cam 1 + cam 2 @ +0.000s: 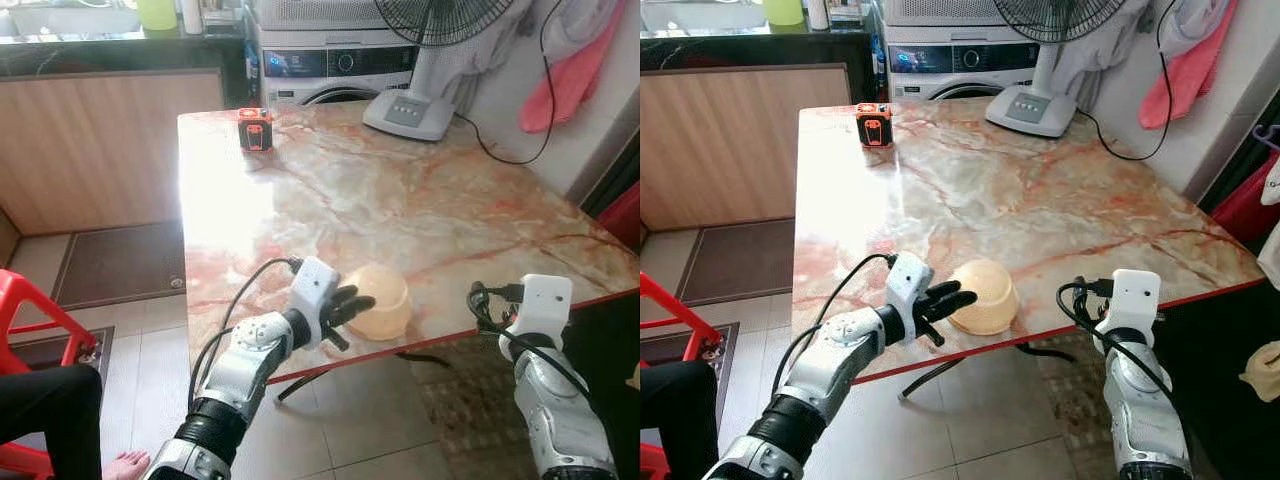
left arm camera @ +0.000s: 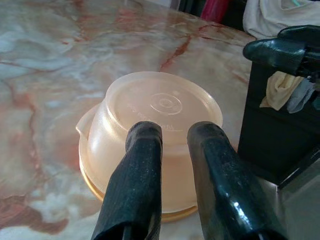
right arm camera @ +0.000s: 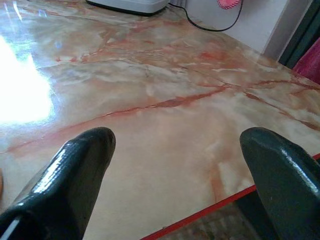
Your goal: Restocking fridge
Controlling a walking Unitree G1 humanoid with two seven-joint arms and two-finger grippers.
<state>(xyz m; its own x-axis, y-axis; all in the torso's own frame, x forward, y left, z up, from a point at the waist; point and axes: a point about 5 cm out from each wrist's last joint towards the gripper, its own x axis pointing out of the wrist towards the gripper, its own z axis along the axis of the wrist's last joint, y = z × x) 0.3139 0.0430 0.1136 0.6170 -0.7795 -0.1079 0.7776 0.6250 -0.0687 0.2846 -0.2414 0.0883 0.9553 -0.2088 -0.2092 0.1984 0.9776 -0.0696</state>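
Since tub (image 1: 382,300) sits upside down near table (image 1: 420,200) front edge, left gripper (image 2: 172,145) is brought against its side, fingers nearly together, nothing pinched yet. Right gripper (image 3: 175,150) is kept spread wide over bare marble, probably waiting.

A white fan base (image 1: 410,112) and orange-black gadget (image 1: 255,129) stand apart — red chair (image 1: 35,330) beside.

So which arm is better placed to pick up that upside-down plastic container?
Left. The left gripper is already at the container; the right gripper hangs open at the table edge, off to the side.
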